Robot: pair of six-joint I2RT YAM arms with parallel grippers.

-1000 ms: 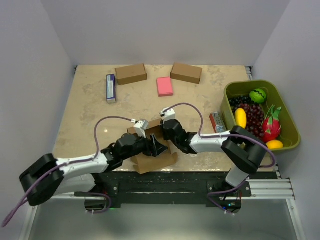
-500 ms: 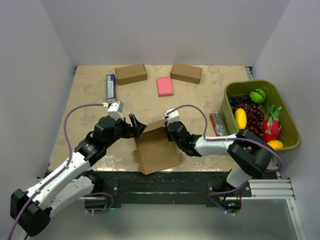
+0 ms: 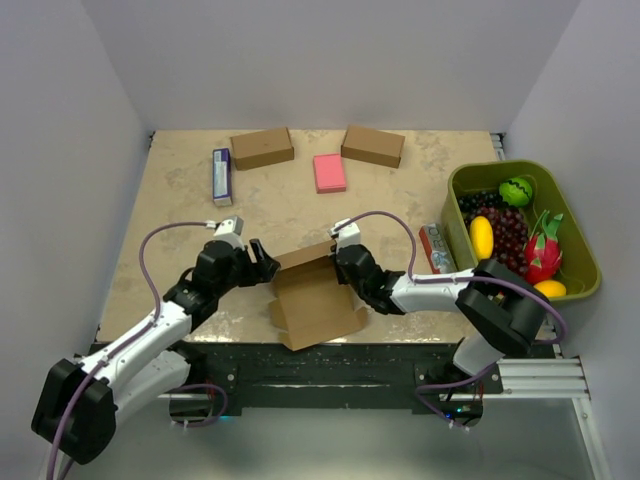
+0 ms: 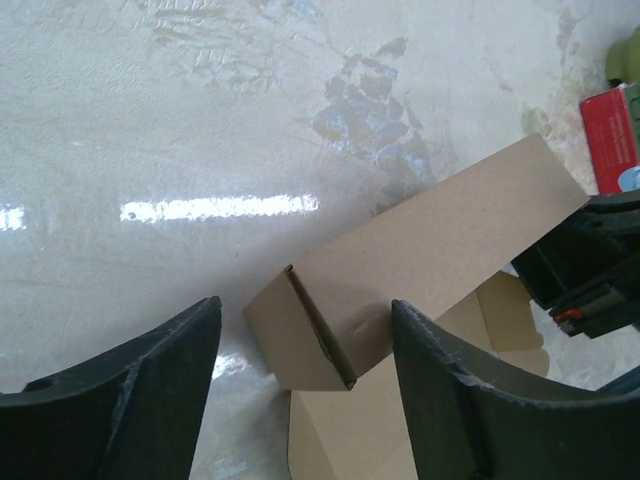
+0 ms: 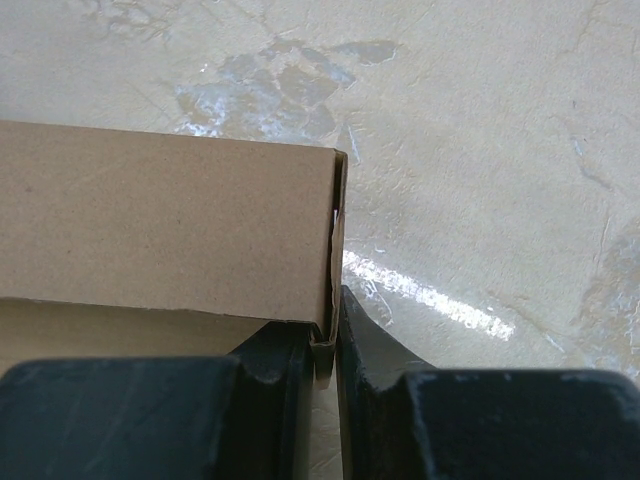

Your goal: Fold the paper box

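The paper box (image 3: 315,297) lies partly folded near the table's front edge, its brown back wall raised and its base flat. My right gripper (image 3: 345,268) is shut on the right end of that raised wall. In the right wrist view its two dark fingers (image 5: 290,370) pinch the thin cardboard edge of the box (image 5: 160,230) at the gripper (image 5: 326,335). My left gripper (image 3: 262,260) is open at the wall's left end. In the left wrist view the folded corner of the box (image 4: 420,250) sits between the spread jaws of the gripper (image 4: 305,308), touching neither finger.
Two ready-made brown boxes (image 3: 262,148) (image 3: 373,146) and a pink pad (image 3: 329,172) lie at the back. A blue-and-white carton (image 3: 222,176) is at the back left. A green bin (image 3: 453,205) of fruit stands right, with a red packet (image 3: 435,245) (image 4: 612,135) beside it.
My left arm pulled back off the box, swung left, then came in at the wall's left corner with jaws open. The right gripper kept its pinch on the wall.
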